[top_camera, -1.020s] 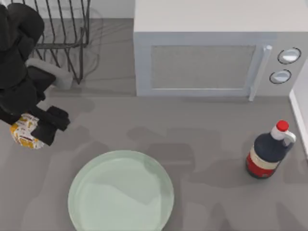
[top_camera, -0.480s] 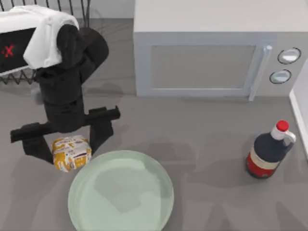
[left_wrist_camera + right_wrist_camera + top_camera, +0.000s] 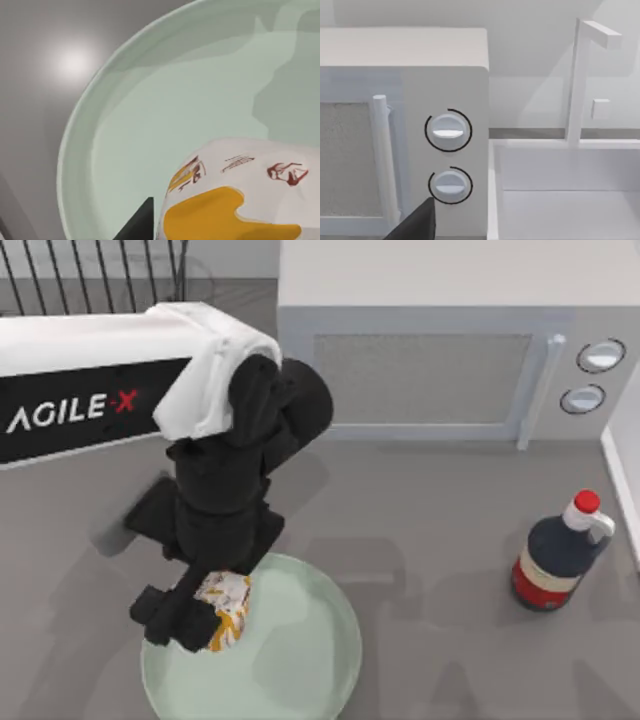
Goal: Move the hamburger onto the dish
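The hamburger (image 3: pixel 224 608), a small lump in white paper with orange-yellow patches, hangs over the left part of the pale mint-green dish (image 3: pixel 320 660). My left gripper (image 3: pixel 210 595) is shut on it, reaching down from the back left with black fingers on both sides. In the left wrist view the hamburger (image 3: pixel 235 200) sits low over the dish's (image 3: pixel 150 100) glossy floor, close to the rim; I cannot tell whether it touches. My right arm is parked, and a dark part of my right gripper (image 3: pixel 417 225) faces the microwave's knobs.
A white microwave (image 3: pixel 430 370) stands at the back. At the right stands a dark bottle (image 3: pixel 556 555) with a red cap. A black wire rack (image 3: pixel 100 275) is at the back left, and a white basin edge (image 3: pixel 625 470) runs along the far right.
My left arm has swung from the table's left edge to the right and forward, carrying the hamburger from beside the dish to over its left part. Bottle and dish have not moved.
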Motion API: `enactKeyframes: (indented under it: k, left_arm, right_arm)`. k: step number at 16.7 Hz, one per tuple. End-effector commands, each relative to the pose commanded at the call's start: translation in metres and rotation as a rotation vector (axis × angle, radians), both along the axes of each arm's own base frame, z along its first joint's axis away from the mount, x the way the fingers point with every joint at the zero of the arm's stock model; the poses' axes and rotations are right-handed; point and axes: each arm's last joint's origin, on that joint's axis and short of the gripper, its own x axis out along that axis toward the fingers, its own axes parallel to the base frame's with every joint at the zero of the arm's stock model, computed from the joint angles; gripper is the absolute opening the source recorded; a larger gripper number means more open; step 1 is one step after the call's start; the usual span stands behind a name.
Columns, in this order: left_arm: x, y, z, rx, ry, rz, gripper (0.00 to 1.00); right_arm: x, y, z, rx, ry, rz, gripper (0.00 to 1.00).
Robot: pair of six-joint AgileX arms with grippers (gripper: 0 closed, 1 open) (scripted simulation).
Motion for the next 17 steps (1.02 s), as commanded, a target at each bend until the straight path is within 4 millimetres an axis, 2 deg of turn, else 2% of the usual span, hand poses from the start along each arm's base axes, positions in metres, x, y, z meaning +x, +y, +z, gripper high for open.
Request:
enactKeyframes:
  k: [4, 7, 14, 17]
  left_arm:
    - [-0.015, -0.016, 0.010, 0.001, -0.104, 0.241, 0.00]
    - [-0.022, -0.022, 0.018, -0.020, -0.157, 0.336, 0.00]
    - [-0.023, -0.022, 0.019, -0.024, -0.167, 0.362, 0.00]
    - [-0.023, -0.021, 0.007, -0.017, -0.162, 0.362, 0.00]
  right_arm:
    - [0.000, 0.000, 0.000, 0.000, 0.000, 0.000, 1.00]
    - [0.000, 0.000, 0.000, 0.000, 0.000, 0.000, 1.00]
    - [0.000, 0.000, 0.000, 0.000, 0.000, 0.000, 1.00]
    - [0.000, 0.000, 0.000, 0.000, 0.000, 0.000, 1.00]
